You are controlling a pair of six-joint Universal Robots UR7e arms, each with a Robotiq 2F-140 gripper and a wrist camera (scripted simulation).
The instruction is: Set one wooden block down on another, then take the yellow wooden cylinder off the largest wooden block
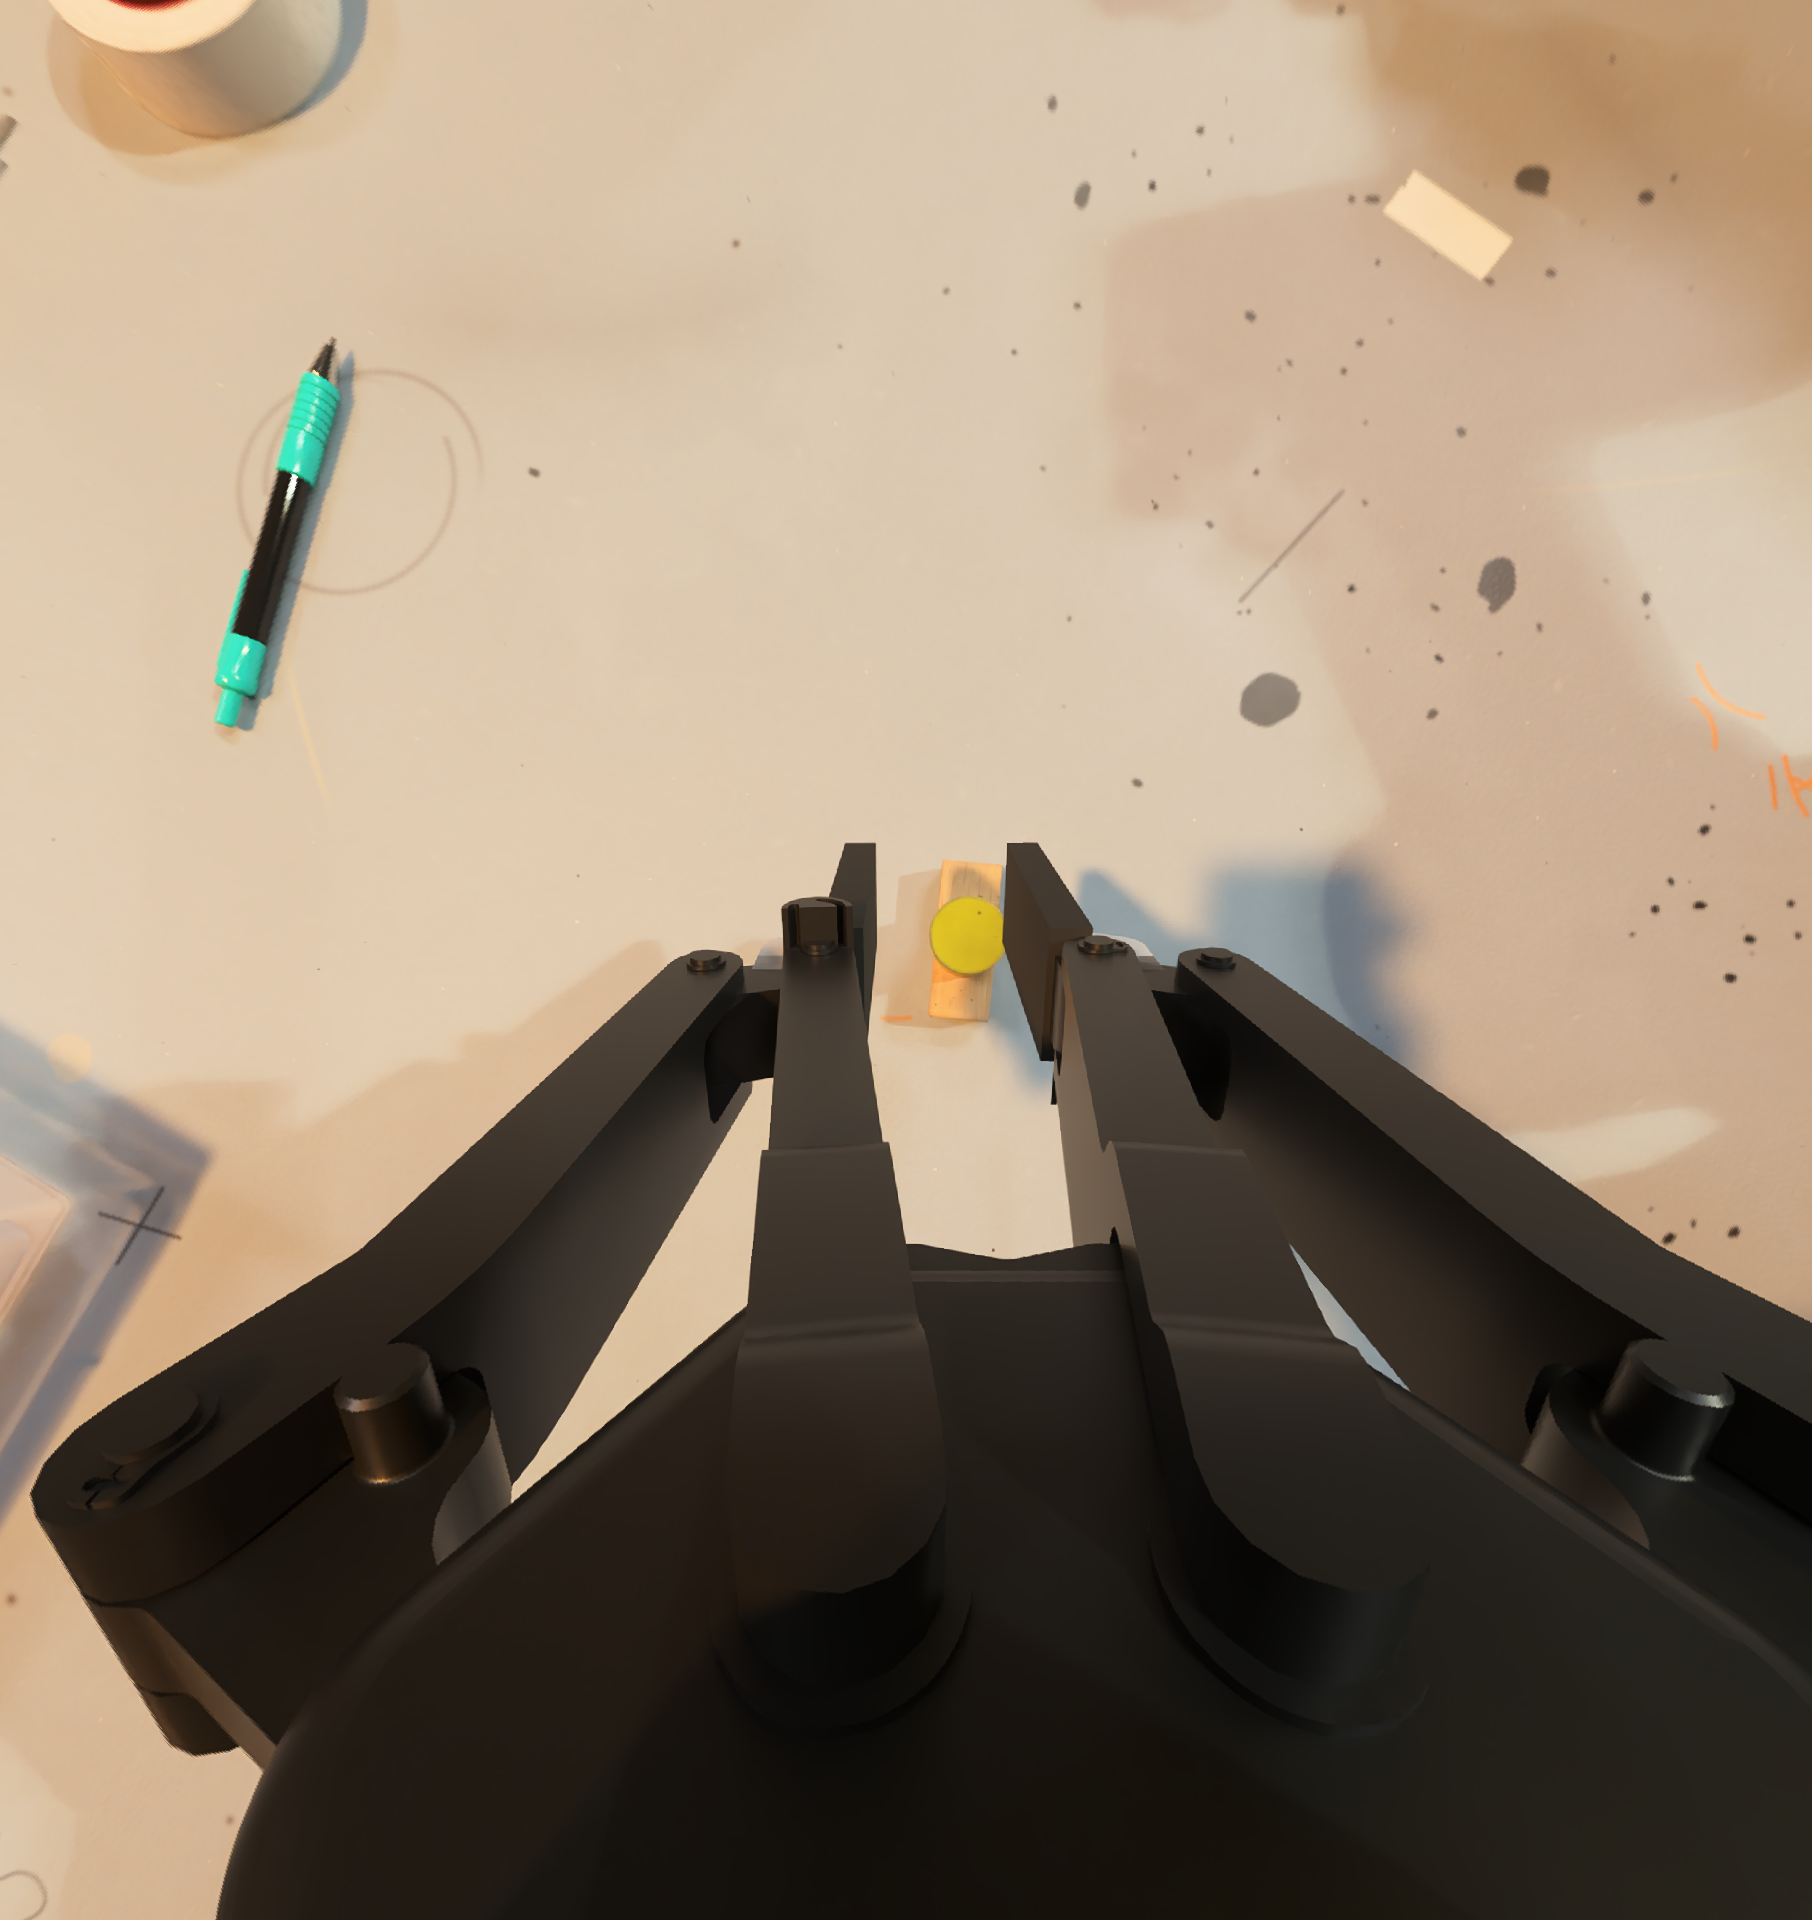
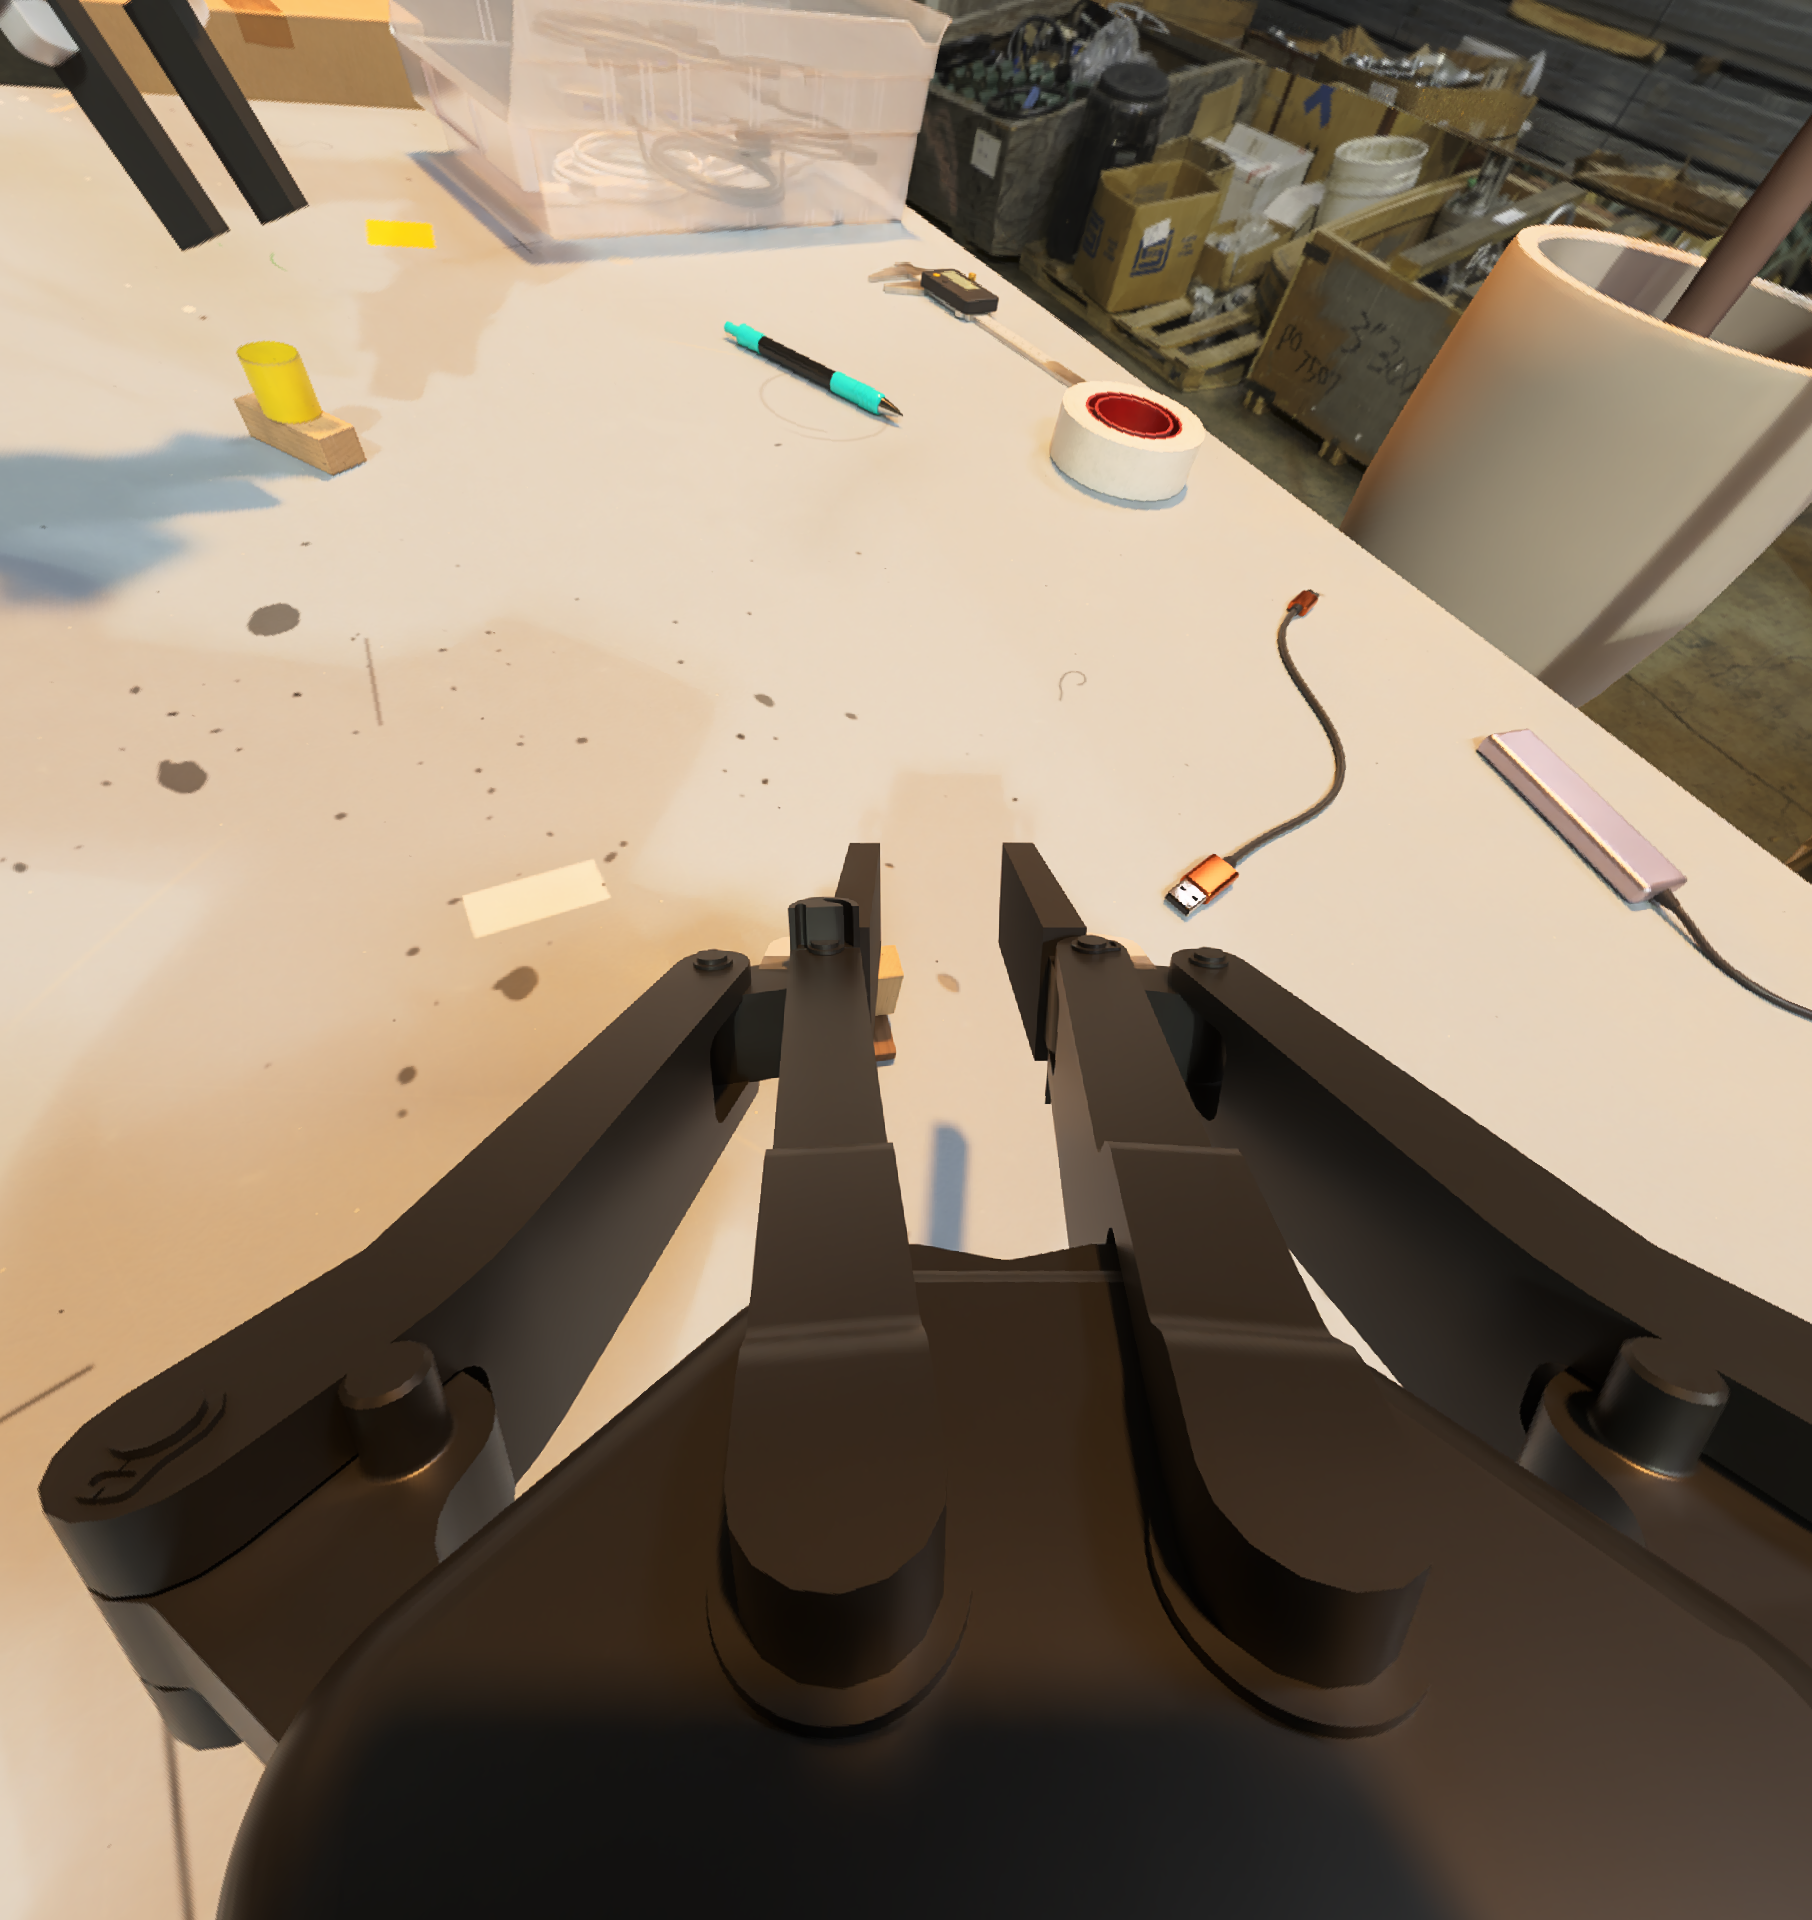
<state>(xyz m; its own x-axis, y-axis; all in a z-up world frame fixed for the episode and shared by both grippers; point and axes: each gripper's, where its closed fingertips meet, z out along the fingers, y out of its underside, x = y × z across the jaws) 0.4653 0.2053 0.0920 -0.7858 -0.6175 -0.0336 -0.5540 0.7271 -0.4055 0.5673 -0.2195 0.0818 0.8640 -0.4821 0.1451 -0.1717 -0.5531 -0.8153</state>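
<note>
The left gripper (image 1: 938, 868) hangs high over the pale, ink-speckled table top (image 1: 777, 520), pointing straight down, its two black fingers spread with nothing between them. Seen between the fingertips, far below, is the one yellow wooden cylinder (image 1: 966, 935), standing upright on the long pale wooden block (image 1: 959, 997); from above only its round yellow top shows, with a small dark dot near the rim. In the right wrist view that cylinder (image 2: 278, 381) is short and stout and sits toward one end of the block (image 2: 304, 436), which lies flat on the table well away from the right gripper.

The right gripper (image 2: 938, 868) is low over the table, fingers apart and empty. Just behind its left finger (image 2: 860, 883) two small wooden blocks show partly: a pale one (image 2: 889, 977) above a darker reddish-brown one (image 2: 886, 1042); whether they touch is hidden.

That makes three wooden blocks and one cylinder. Farther out lie one teal-and-black pen (image 2: 814, 371), one roll of white tape with a red core (image 2: 1125, 438), one orange-ended USB cable (image 2: 1297, 748), one flat pinkish hub with a cord (image 2: 1577, 816), a caliper (image 2: 949, 289) and a clear plastic bin (image 2: 673, 114).
</note>
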